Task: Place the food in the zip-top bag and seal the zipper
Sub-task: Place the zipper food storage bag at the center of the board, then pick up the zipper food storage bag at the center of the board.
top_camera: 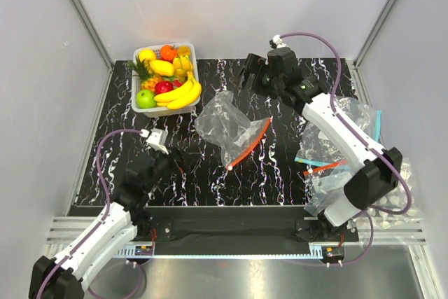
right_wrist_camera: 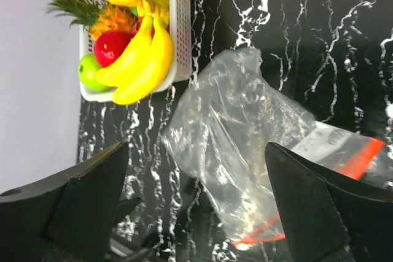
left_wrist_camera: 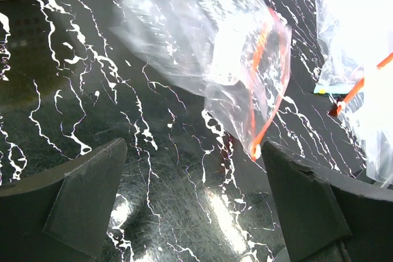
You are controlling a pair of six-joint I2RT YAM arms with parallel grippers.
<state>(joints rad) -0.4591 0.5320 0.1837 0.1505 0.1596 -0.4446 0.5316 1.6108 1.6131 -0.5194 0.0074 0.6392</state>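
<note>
The food lies in a white basket (top_camera: 193, 68) at the back left: a yellow banana bunch (top_camera: 180, 94), a red apple (top_camera: 163, 87), a green apple (top_camera: 145, 99) and a yellow fruit (top_camera: 162, 67). The zip-top bag (top_camera: 227, 124) lies crumpled and empty mid-table, its orange-red zipper (top_camera: 250, 143) toward the near right. My left gripper (top_camera: 175, 157) is open and empty, just near-left of the bag (left_wrist_camera: 202, 41); the zipper's end (left_wrist_camera: 255, 145) lies beside its right finger. My right gripper (top_camera: 249, 75) is open and empty above the bag's far side (right_wrist_camera: 245, 145). The right wrist view shows the bananas (right_wrist_camera: 138, 59).
The basket also holds a toy pineapple (right_wrist_camera: 101, 19) and an orange (top_camera: 169, 52). A pile of other clear bags (top_camera: 350, 120) with a teal-blue strip (top_camera: 318, 162) and orange strips lies at the right edge under my right arm. Grey walls enclose the black marbled table (top_camera: 280, 166).
</note>
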